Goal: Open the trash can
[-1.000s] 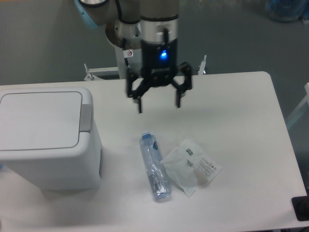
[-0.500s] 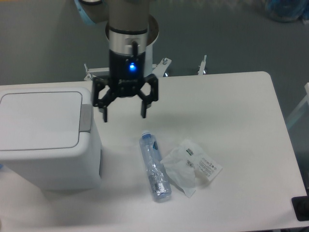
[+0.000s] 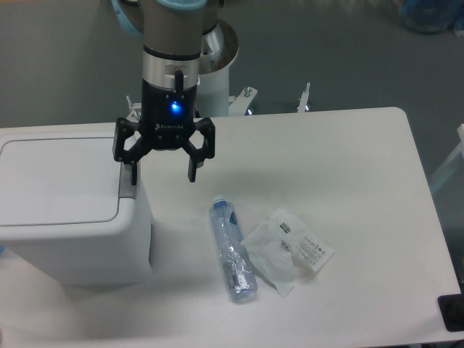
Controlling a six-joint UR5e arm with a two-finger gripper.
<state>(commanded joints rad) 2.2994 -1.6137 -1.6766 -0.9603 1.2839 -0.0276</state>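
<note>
**Clerk:** While the lid remains down, enter item one: trash can (image 3: 72, 217), white, boxy, at the near left of the table (image 3: 348, 181); flat lid (image 3: 54, 181) closed, grey push tab (image 3: 128, 187) on its right edge.

**Checker:** Item two?

**Clerk:** Gripper (image 3: 162, 172), black, two fingers spread wide, holding nothing, blue light on its body. One finger hangs over the tab at the lid's right edge; the other hangs over bare table beside the bin. Whether the first finger touches the tab cannot be told from this view.

**Checker:** Step in hand?

**Clerk:** Judged as approach and alignment over the tab. Opening not yet done.

**Checker:** Next move calls for?

**Clerk:** Likely a straight descent with a fingertip centred on the tab, firm enough to release the lid. Risk noted: landing on the lid panel instead, or sliding off the bin's rounded corner.

**Checker:** Sundries?

**Clerk:** One clear plastic bottle (image 3: 232, 251), lying on its side, mid-table; one crumpled clear wrapper (image 3: 286, 251) touching its right side. Both apart from the bin, outside the likely path.
</note>
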